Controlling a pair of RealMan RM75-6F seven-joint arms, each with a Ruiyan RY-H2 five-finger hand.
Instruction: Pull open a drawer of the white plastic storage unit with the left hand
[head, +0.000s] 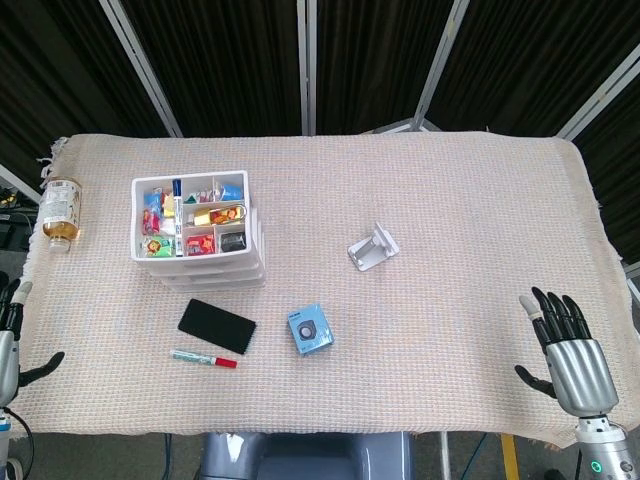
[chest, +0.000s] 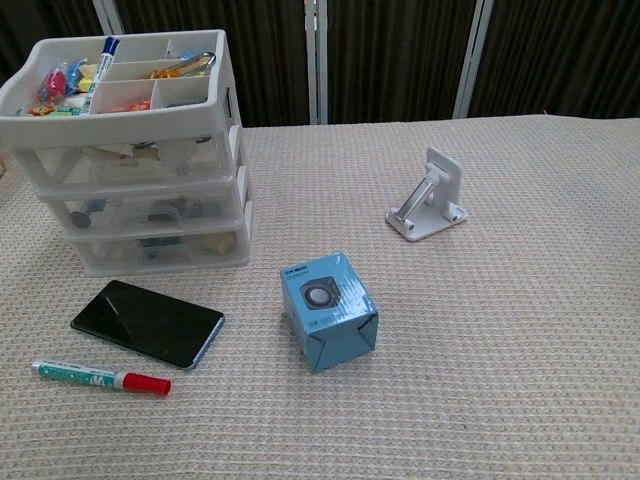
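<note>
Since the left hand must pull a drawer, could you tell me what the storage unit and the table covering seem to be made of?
The storage unit looks like smooth plastic: white frame, translucent drawer fronts through which contents show faintly. The table covering appears to be a woven beige cloth, matte, with a coarse visible weave.

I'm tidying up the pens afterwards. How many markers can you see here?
2. A red-capped marker lies on the cloth in front of the black phone; a blue-capped marker lies in the storage unit's top tray. The drawers may hide more.
</note>
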